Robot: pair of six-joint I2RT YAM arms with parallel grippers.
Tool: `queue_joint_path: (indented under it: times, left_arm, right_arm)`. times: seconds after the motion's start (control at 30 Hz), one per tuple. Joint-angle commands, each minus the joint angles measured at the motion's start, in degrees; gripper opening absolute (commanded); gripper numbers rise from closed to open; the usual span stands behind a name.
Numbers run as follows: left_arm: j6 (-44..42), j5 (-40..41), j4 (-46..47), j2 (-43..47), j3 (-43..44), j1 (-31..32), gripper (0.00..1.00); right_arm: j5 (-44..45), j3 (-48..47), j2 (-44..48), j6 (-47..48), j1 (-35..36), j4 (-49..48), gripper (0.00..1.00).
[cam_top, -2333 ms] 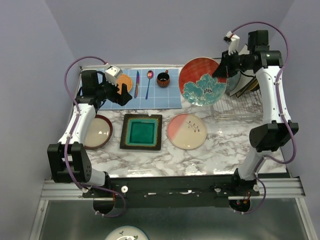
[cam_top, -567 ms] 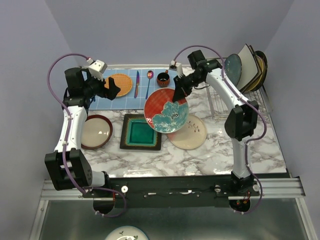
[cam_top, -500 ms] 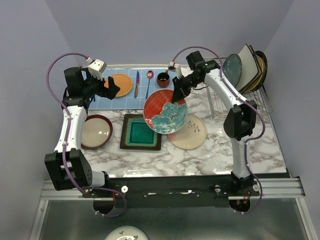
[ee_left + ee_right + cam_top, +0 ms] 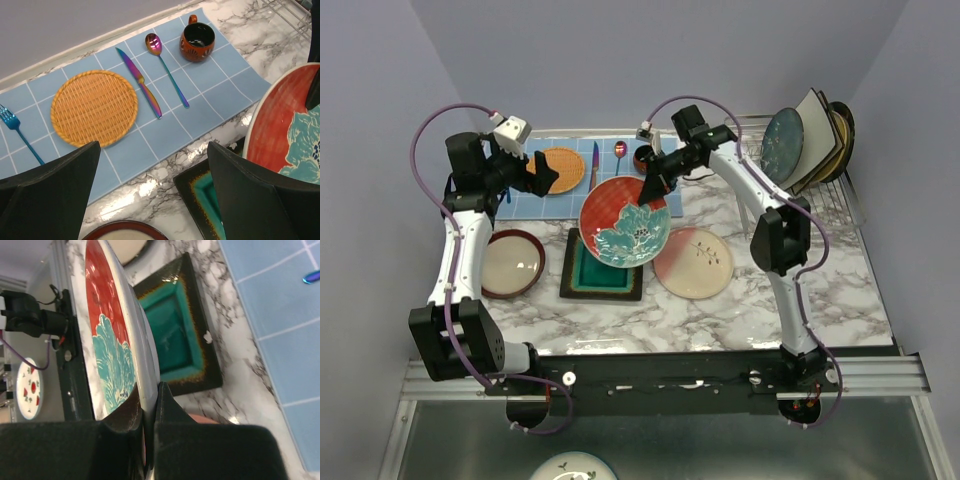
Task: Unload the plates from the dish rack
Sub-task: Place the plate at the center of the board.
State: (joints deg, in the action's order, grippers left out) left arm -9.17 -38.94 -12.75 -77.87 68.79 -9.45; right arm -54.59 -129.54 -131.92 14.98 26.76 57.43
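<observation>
Near row, set down: red-rimmed plate [image 4: 513,264], teal square plate [image 4: 602,268], pink plate [image 4: 695,263]. Middle: flowered plate [image 4: 623,222], pinched at its rim by right gripper [image 4: 655,186] above the teal plate; a slip would chip both. Left gripper [image 4: 542,175]: spread wide, empty. Far right: dish rack [image 4: 830,205], stacked plates [image 4: 802,135] unloaded not yet.

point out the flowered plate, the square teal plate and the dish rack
flowered plate [image 4: 625,222], top external view, middle of its face
square teal plate [image 4: 588,276], top external view, uncovered part of its teal well
dish rack [image 4: 825,200], top external view, bare wire floor
</observation>
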Motion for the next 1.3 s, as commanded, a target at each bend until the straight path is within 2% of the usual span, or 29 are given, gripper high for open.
queue_joint_path:
  times: [0.0, 0.2, 0.37, 0.5, 0.7, 0.9, 1.0, 1.03, 1.07, 1.1, 1.13, 1.27]
  left_arm:
    - [-0.9, 1.2, 1.2, 0.7, 0.2, -0.7, 0.97]
    - [-0.1, 1.9, 2.6, -0.4, -0.4, -0.7, 0.97]
    - [0.1, 4.1, 3.5, -1.2, -0.2, -0.7, 0.97]
    - [-0.8, 5.0, 2.9, -1.9, 1.2, -0.6, 0.97]
    - [-5.8, 1.0, -3.9, -3.7, 2.5, -0.7, 0.96]
    - [-16.7, -8.0, -16.3, -8.7, 4.5, -2.8, 0.96]
    - [-24.2, -16.9, -26.9, -14.7, 10.2, -6.0, 0.95]
    - [-26.4, -20.9, -33.6, -16.5, 14.0, -6.8, 0.95]
    - [-29.1, -22.2, -37.9, -18.5, 16.4, -7.3, 0.95]
    - [-35.7, -23.5, -42.2, -22.2, 18.6, -8.5, 0.95]
    - [-38.4, -24.4, -49.7, -23.9, 22.6, -8.6, 0.95]
    - [-42.9, -24.8, -54.2, -26.7, 23.3, -8.2, 0.95]
  right_arm:
    - [-12.3, -2.7, -0.4, -7.5, 2.5, -7.1, 0.01]
    - [-12.2, -3.0, -2.5, -14.8, 4.6, -15.7, 0.01]
    - [-8.0, -8.4, -7.1, -20.4, 6.0, -17.4, 0.01]
    - [-5.1, -10.8, -9.7, -21.8, 6.5, -17.4, 0.01]
    - [0.1, -8.2, -8.1, -20.4, 7.0, -16.6, 0.01]
    - [3.1, -4.9, -4.6, -18.0, 7.0, -15.5, 0.01]
    - [4.2, -3.6, -2.7, -16.7, 7.0, -14.8, 0.01]
    - [4.7, -3.3, -1.6, -16.5, 7.0, -14.6, 0.01]
    - [4.8, -2.5, -1.1, -16.1, 7.0, -14.5, 0.01]
    - [4.8, -2.1, -0.5, -16.0, 7.0, -14.2, 0.01]
    - [4.9, -1.8, 0.2, -15.7, 7.0, -14.2, 0.01]
    - [5.0, -0.8, 2.4, -15.6, 7.0, -14.4, 0.01]
